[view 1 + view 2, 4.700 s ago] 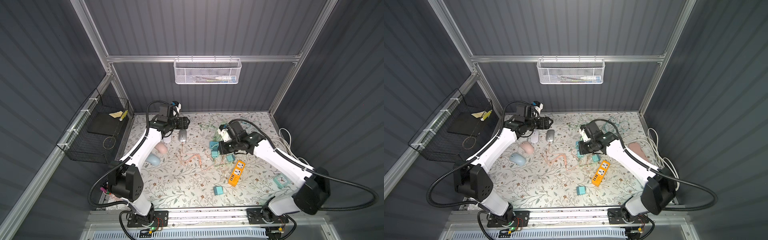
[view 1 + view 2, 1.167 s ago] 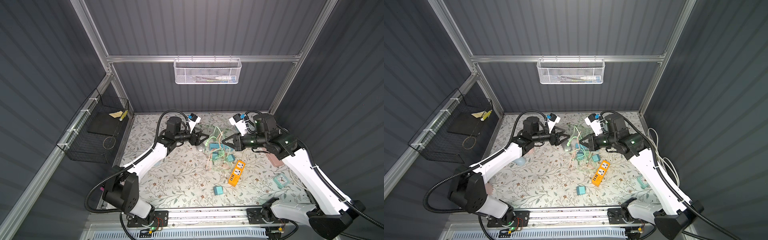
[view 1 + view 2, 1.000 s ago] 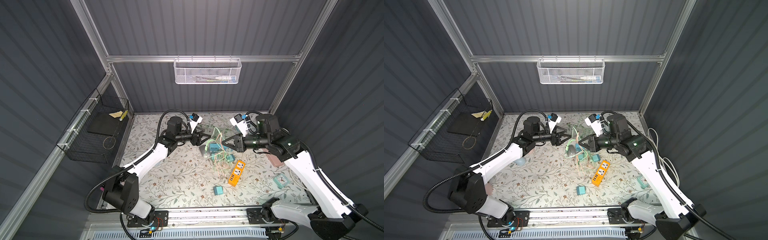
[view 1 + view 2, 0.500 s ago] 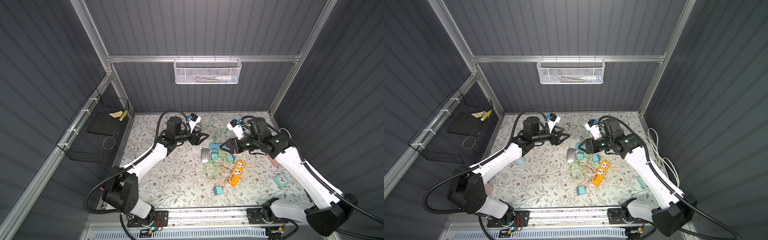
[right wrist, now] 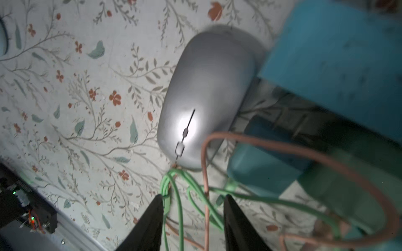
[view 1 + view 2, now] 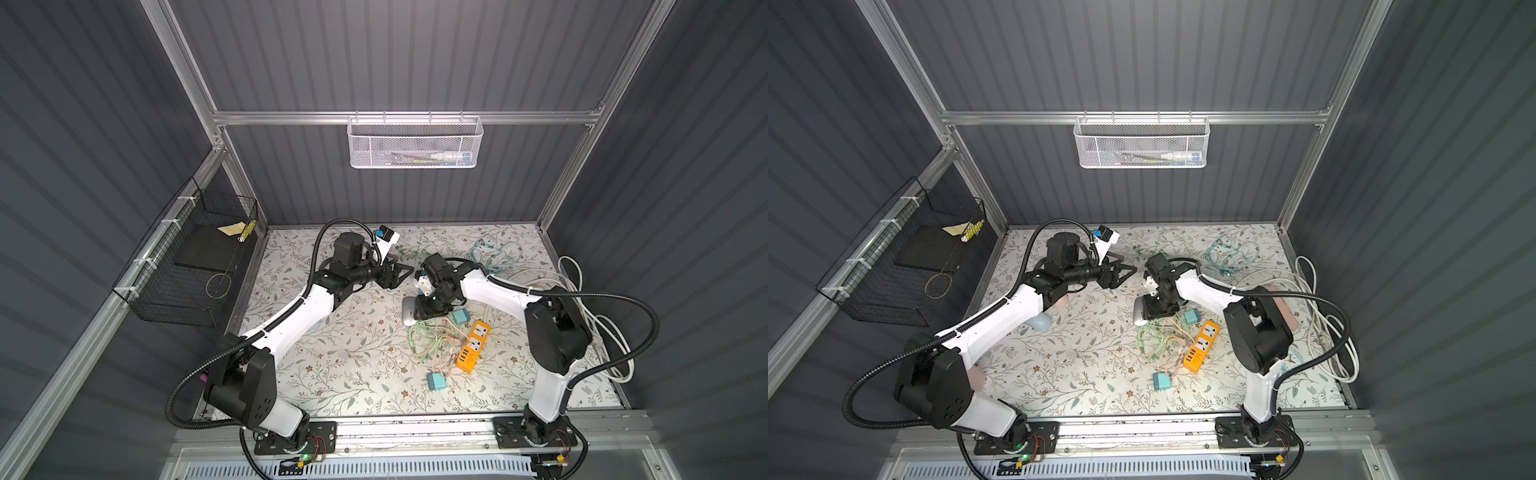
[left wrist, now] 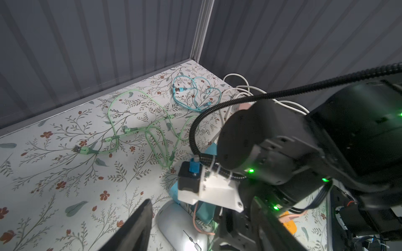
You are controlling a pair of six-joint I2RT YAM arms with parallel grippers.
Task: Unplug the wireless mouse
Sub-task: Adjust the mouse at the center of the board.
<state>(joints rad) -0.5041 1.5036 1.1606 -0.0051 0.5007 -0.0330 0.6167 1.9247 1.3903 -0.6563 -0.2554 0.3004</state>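
The silver wireless mouse (image 6: 408,312) (image 6: 1139,314) (image 5: 206,102) lies on the floral mat, beside teal adapters (image 5: 337,65). Green and pink cables (image 5: 205,173) bunch at its front end; which one is plugged in I cannot tell. My right gripper (image 6: 430,311) (image 5: 193,208) points down over that end, open, with loose cable strands between its fingers (image 5: 155,215). My left gripper (image 6: 404,274) (image 6: 1126,272) hovers open and empty to the mouse's back left. One of its fingers (image 7: 139,223) shows near the mouse (image 7: 180,226).
An orange power strip (image 6: 473,347) and teal adapters (image 6: 436,380) sit among the tangled cables in front. A teal cable (image 6: 494,249) and a green cable (image 7: 134,130) lie at the back, white cables (image 6: 582,291) at the right. A black wire basket (image 6: 195,274) hangs on the left wall.
The mouse and its cable bundle have gone further to the front right on the mat. The right arm has lowered over them; the left arm has moved to the front right and turned.
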